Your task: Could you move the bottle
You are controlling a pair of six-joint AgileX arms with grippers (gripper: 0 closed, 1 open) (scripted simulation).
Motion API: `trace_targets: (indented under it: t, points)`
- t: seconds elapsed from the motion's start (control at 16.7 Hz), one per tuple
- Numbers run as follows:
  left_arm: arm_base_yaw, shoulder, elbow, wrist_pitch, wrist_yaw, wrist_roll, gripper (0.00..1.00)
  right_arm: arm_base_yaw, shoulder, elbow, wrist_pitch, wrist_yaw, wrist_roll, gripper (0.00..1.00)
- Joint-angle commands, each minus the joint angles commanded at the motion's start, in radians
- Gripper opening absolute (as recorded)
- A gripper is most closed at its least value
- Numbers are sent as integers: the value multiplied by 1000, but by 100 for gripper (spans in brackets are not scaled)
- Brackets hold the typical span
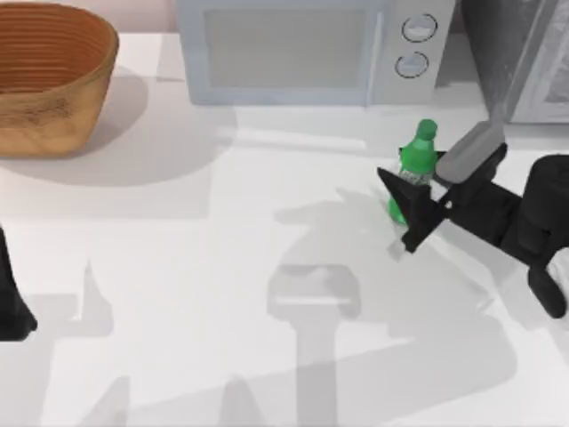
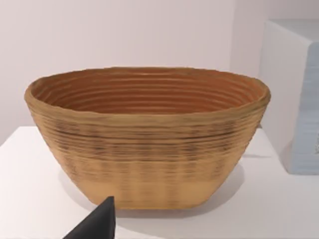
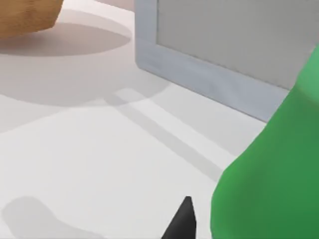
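Observation:
The green bottle (image 1: 416, 162) stands upright at the right of the table, just in front of the microwave (image 1: 302, 49). My right gripper (image 1: 418, 200) is shut on the bottle's lower body, one dark finger (image 1: 402, 206) crossing in front of it. In the right wrist view the bottle (image 3: 271, 179) looms large and close, with a black fingertip (image 3: 182, 224) right beside it. My left gripper (image 1: 13, 307) sits parked at the table's left edge.
A woven basket (image 1: 49, 76) stands at the back left, and the left wrist view looks straight at this basket (image 2: 147, 137). The microwave runs along the back edge. Bare white tabletop (image 1: 222, 294) spreads across the middle and front.

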Motion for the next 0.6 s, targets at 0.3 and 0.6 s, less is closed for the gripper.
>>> trace_targets:
  t: [0.3,0.6]
  points:
    - [0,0,0,0,0,0,100,-249,-20,73,-308,-243,-202,0]
    - [0,0,0,0,0,0,100,-580,-71,157,-770,-556,-478,0]
